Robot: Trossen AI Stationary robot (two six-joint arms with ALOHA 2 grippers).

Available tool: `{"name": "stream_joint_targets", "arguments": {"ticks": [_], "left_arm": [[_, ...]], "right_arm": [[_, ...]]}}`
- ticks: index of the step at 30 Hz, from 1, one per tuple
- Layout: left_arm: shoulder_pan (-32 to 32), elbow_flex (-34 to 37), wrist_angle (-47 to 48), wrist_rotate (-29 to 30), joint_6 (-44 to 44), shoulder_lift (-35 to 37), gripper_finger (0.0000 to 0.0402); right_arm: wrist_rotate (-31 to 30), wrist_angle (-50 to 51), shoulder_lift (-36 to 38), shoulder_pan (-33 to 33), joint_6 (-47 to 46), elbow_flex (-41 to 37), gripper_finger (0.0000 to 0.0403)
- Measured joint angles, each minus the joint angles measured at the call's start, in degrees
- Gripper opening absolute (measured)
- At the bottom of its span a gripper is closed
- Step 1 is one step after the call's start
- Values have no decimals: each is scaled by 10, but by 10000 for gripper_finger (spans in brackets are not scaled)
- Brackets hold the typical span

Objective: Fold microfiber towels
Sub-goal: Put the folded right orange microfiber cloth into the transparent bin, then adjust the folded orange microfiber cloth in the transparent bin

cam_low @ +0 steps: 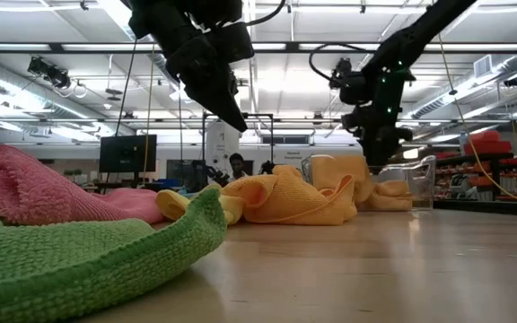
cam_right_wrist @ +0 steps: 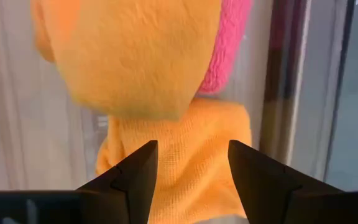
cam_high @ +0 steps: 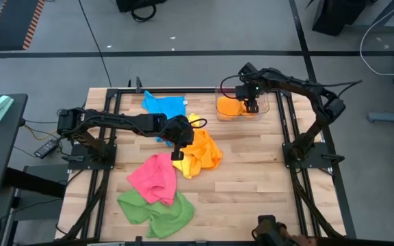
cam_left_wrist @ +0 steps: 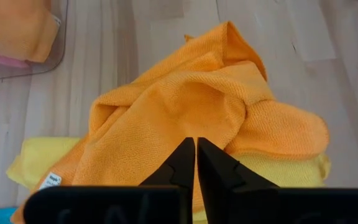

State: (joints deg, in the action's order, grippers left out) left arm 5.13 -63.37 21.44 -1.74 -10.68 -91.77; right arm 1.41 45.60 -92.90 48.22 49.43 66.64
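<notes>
While the left gripper (cam_high: 178, 145) hangs with its fingers pressed together on nothing, the crumpled orange towel (cam_high: 202, 148) lies directly beneath and just ahead of it, so the coming move looks like a short drop rather than a reach. In the left wrist view the closed tips (cam_left_wrist: 196, 163) point over the middle of that towel, whose bulk runs crosswise to the fingers, with a yellow towel (cam_left_wrist: 39, 163) peeking out underneath. This arm is clearly the nearer one to the loose pile.

Farther out, the right gripper (cam_high: 251, 104) sits over the clear plastic bin (cam_high: 266, 109) at the table's far side, its fingers spread apart and empty above a folded orange towel (cam_right_wrist: 185, 155); a strip of pink cloth (cam_right_wrist: 227, 46) shows in the bin too.

Counting the loose cloths on the table (cam_high: 252, 184): one orange, one yellow, one blue towel (cam_high: 164, 106), one pink towel (cam_high: 154, 176) and one green towel (cam_high: 157, 210). How many lie stacked in the bin I cannot tell exactly.
</notes>
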Motion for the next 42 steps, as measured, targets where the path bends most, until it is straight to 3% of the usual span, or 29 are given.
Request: {"name": "stream_joint_targets", "arguments": {"ticks": [8, 13, 24, 31, 36, 42], "left_arm": [[-2, 0, -1, 0, 0, 0, 18], [-2, 0, -2, 0, 0, 0, 13], [-2, 0, -2, 0, 1, 0, 18], [-2, 0, -2, 0, 1, 0, 12], [-1, 0, -2, 0, -3, 0, 25], [0, 0, -2, 0, -4, 0, 26]], "right_arm": [[22, -113, 0, 16, 8, -89, 204], [-22, -108, 0, 16, 20, -111, 204], [-46, -59, 0, 15, -21, -44, 204], [-46, 44, 0, 10, -141, 45, 199], [30, 136, 0, -16, -190, 106, 188], [154, 100, 0, -60, -167, 103, 167]]}}
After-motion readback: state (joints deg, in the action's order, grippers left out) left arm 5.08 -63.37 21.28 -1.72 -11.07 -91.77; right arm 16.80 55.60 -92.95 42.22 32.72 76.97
